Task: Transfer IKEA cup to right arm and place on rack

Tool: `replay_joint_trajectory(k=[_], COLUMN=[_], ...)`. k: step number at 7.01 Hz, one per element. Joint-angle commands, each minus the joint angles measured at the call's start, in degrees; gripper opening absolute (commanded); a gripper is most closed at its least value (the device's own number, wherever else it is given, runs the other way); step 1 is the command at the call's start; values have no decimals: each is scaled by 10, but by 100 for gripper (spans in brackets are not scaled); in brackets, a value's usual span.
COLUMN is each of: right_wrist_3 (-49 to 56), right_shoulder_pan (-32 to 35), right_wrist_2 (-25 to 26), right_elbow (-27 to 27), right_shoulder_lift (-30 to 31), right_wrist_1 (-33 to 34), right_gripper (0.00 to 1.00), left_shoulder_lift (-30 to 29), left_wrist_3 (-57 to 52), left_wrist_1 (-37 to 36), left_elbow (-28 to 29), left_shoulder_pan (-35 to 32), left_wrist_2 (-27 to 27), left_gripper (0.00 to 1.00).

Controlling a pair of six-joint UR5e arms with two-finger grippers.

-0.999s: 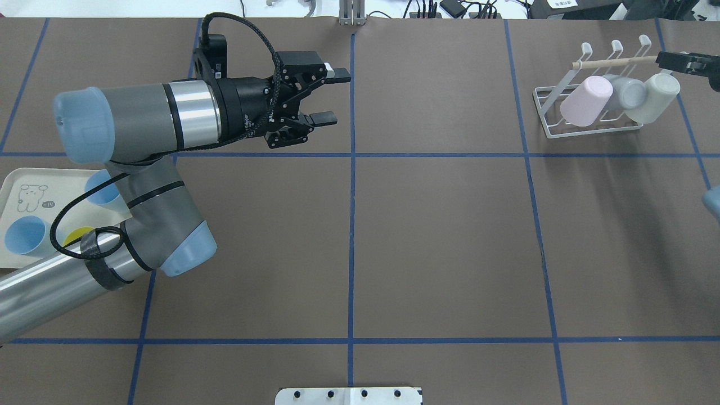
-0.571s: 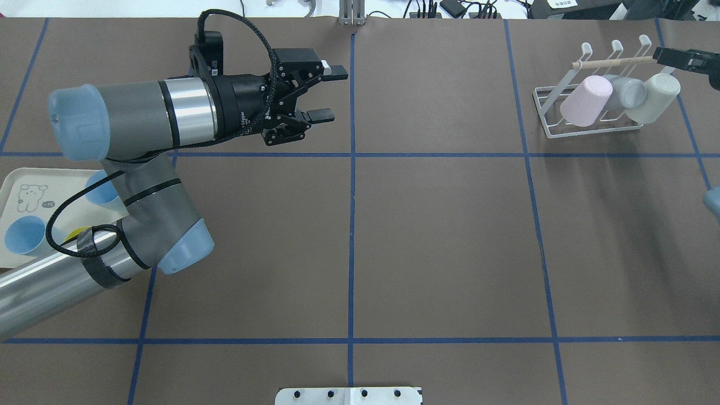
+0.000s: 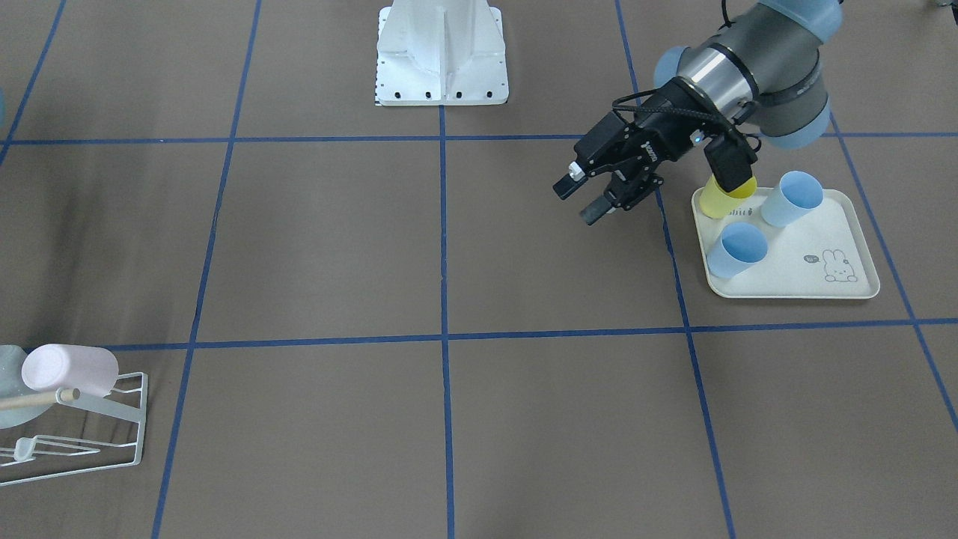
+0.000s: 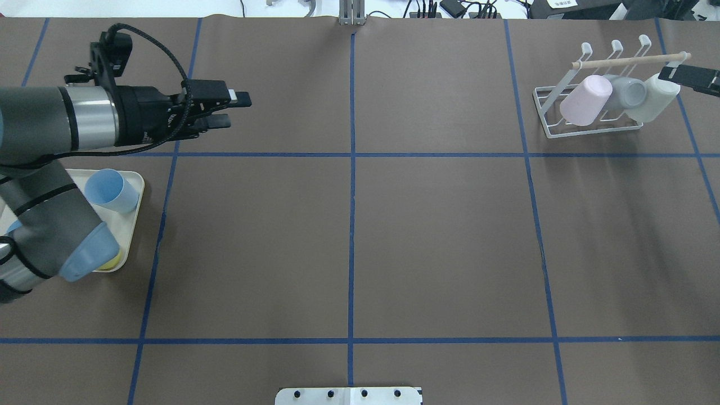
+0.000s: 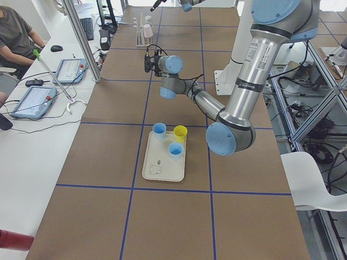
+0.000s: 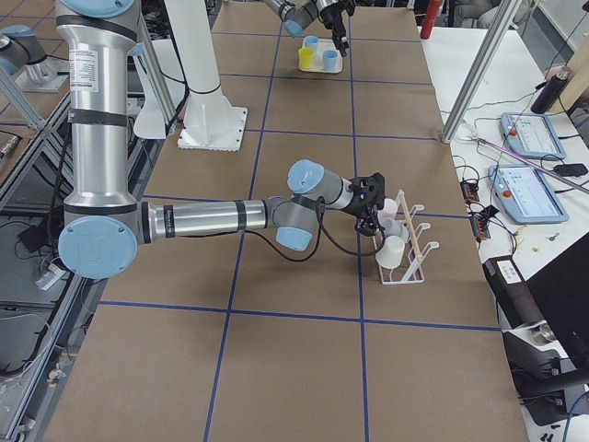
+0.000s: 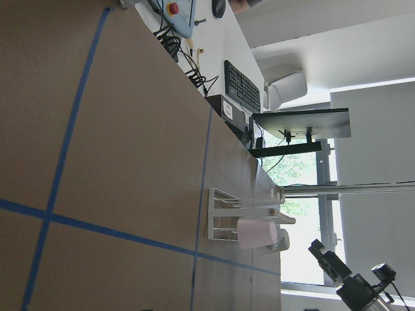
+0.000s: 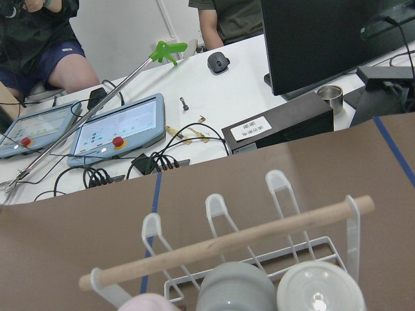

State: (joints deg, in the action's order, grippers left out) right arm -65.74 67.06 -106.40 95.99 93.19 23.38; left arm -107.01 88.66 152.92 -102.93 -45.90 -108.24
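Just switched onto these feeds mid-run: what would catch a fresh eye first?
The left gripper hovers open and empty over bare table, near the tray holding two blue cups and a yellow cup. On the robot's far right, the rack carries a pink cup, a grey cup and a cream cup, with the right gripper close beside it.

A brown surface (image 7: pixel 130 142) crossed by blue tape lines (image 7: pixel 72 129) is being shown turned sideways. A white wire rack (image 7: pixel 212 217) is being seen on it, loaded with a pink cup (image 7: pixel 257 232). A keyboard (image 7: pixel 243 85) and monitor (image 7: pixel 299 123) are being shown beyond.
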Motion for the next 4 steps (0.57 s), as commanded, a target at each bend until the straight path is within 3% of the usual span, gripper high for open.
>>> replay_joint_trajectory(k=[1, 2, 4], right_wrist_3=[-46, -71, -75], right_shoulder_pan=[-27, -39, -53], right_wrist_2=[-15, -16, -15], right_elbow=[31, 41, 45], right_shoulder_lift=[18, 18, 19], right_wrist_1=[-1, -3, -2], right_gripper=[100, 100, 100], left_shoulder_lift=[76, 140, 236], left_wrist_3=[-243, -367, -481], left_wrist_1=[-247, -291, -283], left_elbow=[-107, -144, -160], left_shoulder_pan=[-25, -25, -27], left_wrist_2=[30, 60, 56], left_gripper=[80, 80, 80])
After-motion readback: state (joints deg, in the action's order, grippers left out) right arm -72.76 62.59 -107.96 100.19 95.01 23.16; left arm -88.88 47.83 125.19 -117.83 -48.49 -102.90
